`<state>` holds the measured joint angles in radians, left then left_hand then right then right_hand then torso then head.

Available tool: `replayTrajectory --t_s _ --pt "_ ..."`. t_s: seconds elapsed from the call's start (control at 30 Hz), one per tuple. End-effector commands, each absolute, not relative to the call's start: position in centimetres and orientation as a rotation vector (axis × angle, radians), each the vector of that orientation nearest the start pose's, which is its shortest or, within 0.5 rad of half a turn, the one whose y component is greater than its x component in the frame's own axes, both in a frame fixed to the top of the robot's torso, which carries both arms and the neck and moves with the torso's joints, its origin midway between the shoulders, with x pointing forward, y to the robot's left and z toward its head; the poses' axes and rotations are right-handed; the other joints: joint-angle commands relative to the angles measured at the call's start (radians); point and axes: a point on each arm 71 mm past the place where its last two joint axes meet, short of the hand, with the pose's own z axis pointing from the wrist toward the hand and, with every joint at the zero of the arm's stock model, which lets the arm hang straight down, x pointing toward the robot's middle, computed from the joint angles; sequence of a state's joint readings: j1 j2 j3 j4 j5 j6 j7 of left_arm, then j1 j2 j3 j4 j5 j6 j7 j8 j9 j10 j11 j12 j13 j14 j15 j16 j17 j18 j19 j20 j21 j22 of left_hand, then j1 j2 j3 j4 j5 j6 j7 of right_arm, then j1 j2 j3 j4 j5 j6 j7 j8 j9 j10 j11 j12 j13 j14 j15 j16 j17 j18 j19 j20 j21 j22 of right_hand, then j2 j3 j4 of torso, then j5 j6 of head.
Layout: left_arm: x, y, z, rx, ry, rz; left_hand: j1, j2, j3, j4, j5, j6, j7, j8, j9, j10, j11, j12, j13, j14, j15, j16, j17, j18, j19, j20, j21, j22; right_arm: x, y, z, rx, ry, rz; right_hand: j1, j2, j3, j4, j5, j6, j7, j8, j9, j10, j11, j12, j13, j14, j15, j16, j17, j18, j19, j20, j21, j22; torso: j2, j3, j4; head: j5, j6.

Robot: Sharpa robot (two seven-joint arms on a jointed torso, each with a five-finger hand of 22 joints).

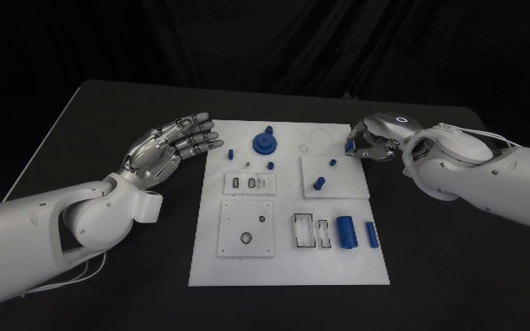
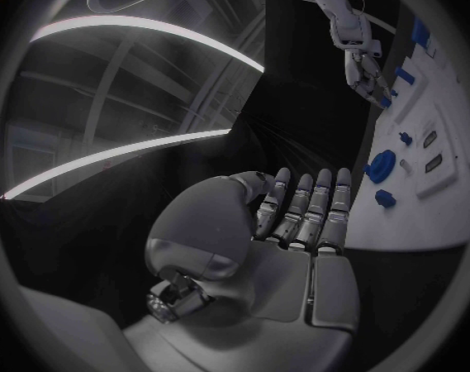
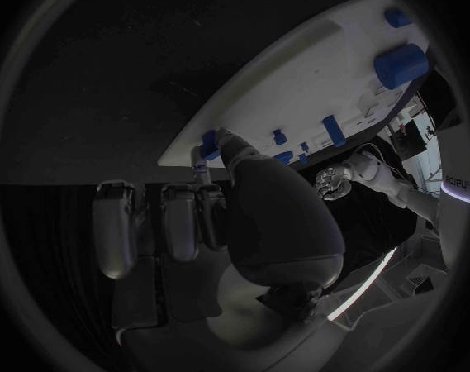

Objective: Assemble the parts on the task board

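Table (image 1: 99, 109): flat black, matching the black curtain (image 1: 287, 24) behind it. Task board (image 1: 289, 266): plain white, with raised white blocks (image 1: 245, 227) outlined in thin black lines and small black-ringed holes. Parts all saturated blue: a round gear-like piece (image 1: 264, 142) near the far edge, small pegs (image 1: 232, 154) beside it, two short pegs (image 1: 319, 183) on the right-hand white block, a thick cylinder (image 1: 345, 233) and a slimmer one (image 1: 371, 234) toward the near right. Left hand (image 1: 171, 149): silver-grey with lighter grey fingertips. Right hand (image 1: 375, 138): same silver, with a small pale ring mark on its back; in the right wrist view a small blue piece (image 3: 210, 145) shows at its fingertip. Both arms (image 1: 67, 224) glossy white.
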<state>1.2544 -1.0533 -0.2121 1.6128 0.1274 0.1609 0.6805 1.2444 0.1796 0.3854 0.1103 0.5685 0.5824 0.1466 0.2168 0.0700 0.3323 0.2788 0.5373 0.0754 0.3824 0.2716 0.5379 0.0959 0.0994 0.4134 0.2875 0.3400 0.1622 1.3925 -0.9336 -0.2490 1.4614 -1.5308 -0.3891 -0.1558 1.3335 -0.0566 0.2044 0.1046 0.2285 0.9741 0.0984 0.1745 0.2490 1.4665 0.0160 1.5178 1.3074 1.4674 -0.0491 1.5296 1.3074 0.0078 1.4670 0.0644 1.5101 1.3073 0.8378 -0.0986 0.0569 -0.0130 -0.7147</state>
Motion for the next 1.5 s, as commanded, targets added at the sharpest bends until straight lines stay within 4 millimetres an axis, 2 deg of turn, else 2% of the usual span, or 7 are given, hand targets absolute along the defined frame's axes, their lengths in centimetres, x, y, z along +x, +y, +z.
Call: replayTrajectory --t_s 0.03,0.47,0.63,0.8,1.03,1.27,1.5 --pt "44.3 27.1 -18.3 -1.086 1.276 -2.038 -0.011 0.0 0.005 0.001 0.003 0.0 0.007 0.006 0.0 0.002 0.006 0.004 -0.001 -0.004 0.0 0.006 -0.001 -0.014 -0.007 0.0 -0.006 -0.001 50.2 -27.3 -16.3 -0.216 1.573 0.363 0.009 -0.002 0.001 -0.006 0.006 0.008 -0.002 0.006 0.008 0.025 -0.005 -0.005 0.175 0.087 -0.005 -0.005 0.193 0.016 0.056 -0.007 -0.005 0.209 0.0 -0.0001 0.0005 0.0 -0.001" --pt "44.2 27.3 -18.5 -1.092 1.278 -2.033 -0.013 0.0 0.007 0.001 0.002 0.0 0.007 0.007 0.001 0.003 0.006 0.004 -0.001 -0.005 0.0 0.007 -0.002 -0.014 -0.008 0.0 -0.006 -0.001 49.9 -27.2 -15.6 -0.19 1.493 0.386 0.013 0.015 0.005 -0.006 0.041 0.041 -0.017 0.034 0.05 0.029 -0.014 -0.002 0.179 0.086 -0.013 -0.007 0.19 0.016 0.056 -0.015 -0.006 0.21 0.0 -0.0001 0.0004 0.006 -0.003" --pt "44.1 27.4 -18.5 -1.094 1.276 -2.026 -0.014 0.0 0.008 0.002 0.002 0.001 0.007 0.007 0.001 0.003 0.006 0.005 -0.001 -0.005 0.001 0.007 -0.002 -0.014 -0.008 0.0 -0.006 -0.001 48.9 -26.3 -14.7 -0.192 1.444 0.431 0.024 0.012 0.011 -0.015 0.095 0.047 -0.017 0.042 0.072 0.026 -0.012 -0.004 0.176 0.087 -0.013 -0.005 0.192 0.015 0.058 -0.016 -0.004 0.212 0.0 -0.0001 0.0 0.012 -0.003" --pt "44.1 27.4 -18.5 -1.094 1.276 -2.025 -0.014 0.0 0.008 0.002 0.002 0.001 0.007 0.007 0.001 0.003 0.006 0.005 -0.001 -0.005 0.001 0.007 -0.002 -0.014 -0.008 0.0 -0.006 -0.001 47.4 -23.7 -13.4 -0.245 1.431 0.49 0.031 0.007 0.019 -0.025 0.15 0.05 -0.018 0.048 0.095 0.029 -0.012 -0.003 0.179 0.088 -0.013 -0.005 0.193 0.015 0.058 -0.016 -0.005 0.212 0.0 -0.0002 0.0008 0.012 -0.002" --pt "44.1 27.3 -18.5 -1.095 1.278 -2.025 -0.015 0.0 0.009 0.002 0.002 0.003 0.008 0.008 0.001 0.003 0.007 0.005 -0.001 -0.005 0.001 0.008 -0.002 -0.014 -0.008 0.0 -0.006 -0.001 45.4 -18.1 -13.5 -0.377 1.493 0.586 0.037 0.006 0.029 -0.038 0.189 0.056 -0.023 0.058 0.121 0.04 -0.017 0.005 0.191 0.087 -0.016 -0.007 0.189 0.015 0.06 -0.018 -0.003 0.214 -0.001 -0.0016 -0.0024 0.032 -0.012" --pt "44.1 27.2 -18.5 -1.095 1.28 -2.027 -0.015 0.0 0.009 0.002 0.002 0.003 0.008 0.008 0.001 0.003 0.007 0.005 -0.001 -0.005 0.001 0.008 -0.002 -0.014 -0.008 0.0 -0.006 -0.001 44.3 -13.3 -14.9 -0.498 1.534 0.644 0.037 0.005 0.031 -0.043 0.196 0.057 -0.024 0.061 0.129 0.042 -0.019 0.006 0.192 0.083 -0.018 -0.018 0.173 0.016 0.058 -0.02 -0.007 0.212 -0.001 -0.0014 0.0018 0.035 -0.015" --pt "44.1 27.1 -18.5 -1.094 1.283 -2.029 -0.015 0.0 0.009 0.002 0.002 0.003 0.008 0.008 0.001 0.003 0.007 0.005 -0.001 -0.005 0.001 0.008 -0.002 -0.014 -0.008 0.0 -0.006 -0.001 44.2 -11.0 -16.0 -0.557 1.559 0.637 0.036 0.003 0.032 -0.046 0.2 0.057 -0.025 0.063 0.135 0.043 -0.02 0.007 0.194 0.082 -0.019 -0.023 0.166 0.017 0.055 -0.021 -0.011 0.209 0.0 0.0 0.0006 0.042 -0.022"
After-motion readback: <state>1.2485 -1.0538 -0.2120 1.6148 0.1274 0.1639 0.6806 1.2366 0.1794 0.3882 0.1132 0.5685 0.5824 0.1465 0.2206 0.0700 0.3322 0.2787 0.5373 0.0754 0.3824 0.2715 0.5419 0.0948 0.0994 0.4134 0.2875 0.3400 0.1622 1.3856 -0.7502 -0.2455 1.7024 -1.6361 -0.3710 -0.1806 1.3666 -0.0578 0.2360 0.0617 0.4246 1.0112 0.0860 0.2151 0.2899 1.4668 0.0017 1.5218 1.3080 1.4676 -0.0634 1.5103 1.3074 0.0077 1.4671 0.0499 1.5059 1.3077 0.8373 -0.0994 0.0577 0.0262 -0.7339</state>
